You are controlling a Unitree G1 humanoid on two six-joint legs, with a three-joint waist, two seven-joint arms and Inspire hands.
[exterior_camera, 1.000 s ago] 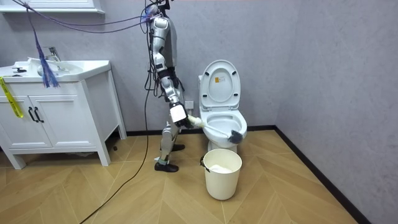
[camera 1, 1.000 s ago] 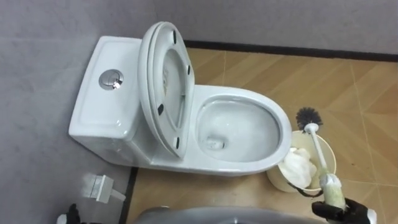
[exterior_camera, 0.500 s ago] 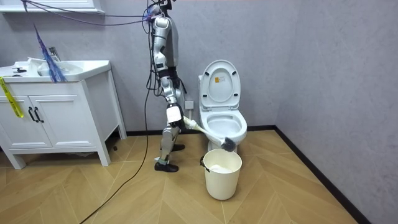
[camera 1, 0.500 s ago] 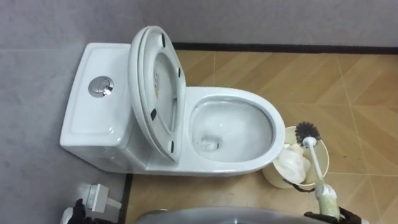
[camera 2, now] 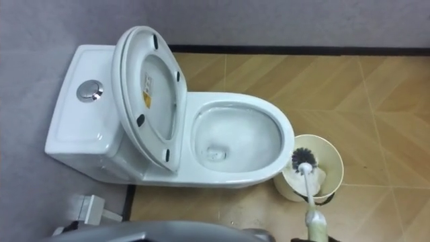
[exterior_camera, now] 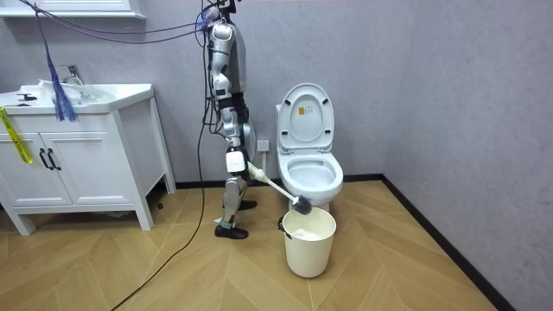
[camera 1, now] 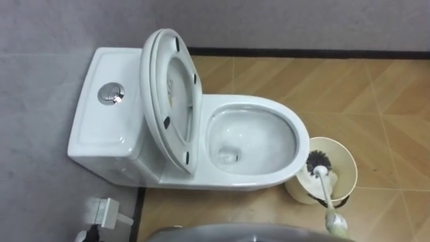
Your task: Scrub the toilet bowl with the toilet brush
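Down at the robot's side, the right hand (exterior_camera: pixel 236 162) is clamped on the handle of the toilet brush (camera 1: pixel 326 193). The brush slants away from it, its dark bristle head over the mouth of the cream pail (camera 1: pixel 351 168). The pail stands on the wood floor (camera 1: pixel 390 101) just beside the front rim of the toilet (camera 1: pixel 300 144), whose lid (camera 1: pixel 168 101) stands raised.
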